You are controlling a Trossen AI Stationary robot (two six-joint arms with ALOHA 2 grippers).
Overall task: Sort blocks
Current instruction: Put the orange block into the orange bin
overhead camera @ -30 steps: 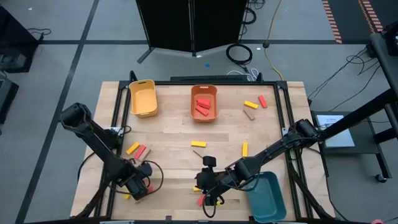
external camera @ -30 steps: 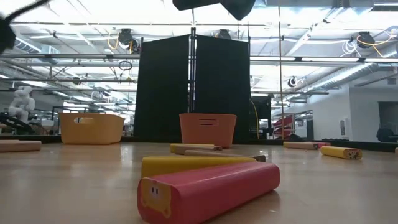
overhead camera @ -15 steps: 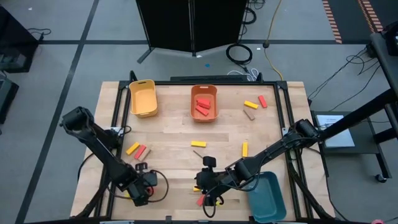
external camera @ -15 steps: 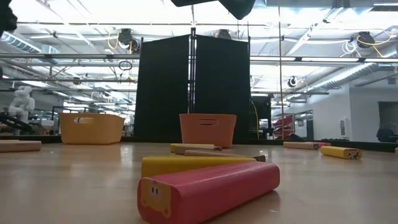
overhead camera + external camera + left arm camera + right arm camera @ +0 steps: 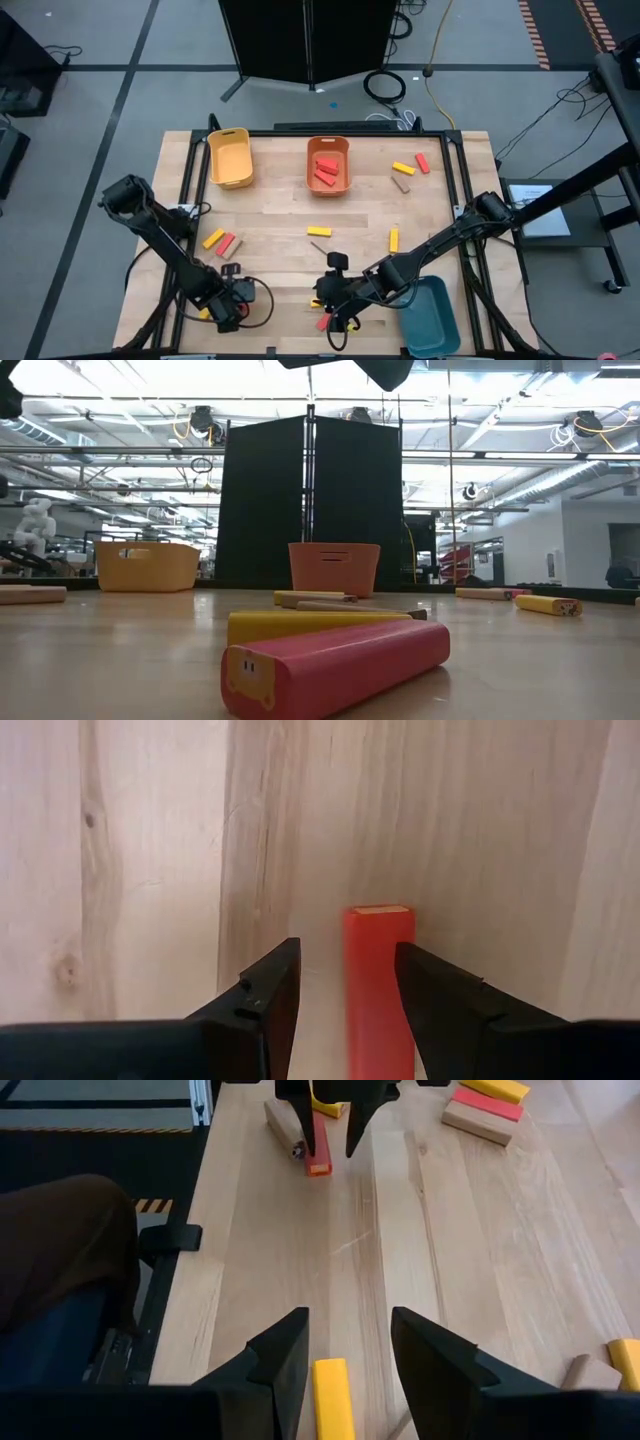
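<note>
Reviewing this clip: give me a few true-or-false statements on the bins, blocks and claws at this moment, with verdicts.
1. The orange bin holds red blocks. True.
2. The yellow bin holds red blocks. False: it looks empty.
3. A red block lies between the left claw fingers. True.
4. The right claw has a tan block between its fingers. False: nothing there.
5. The teal bin sits at the table's far edge. False: near edge, right side.

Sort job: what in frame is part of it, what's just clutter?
Job:
- blocks, e.g. red block between left gripper fingers, yellow block below right gripper fingers
- yellow bin, orange bin, teal bin

Clutter:
- black panel
- floor cables
</note>
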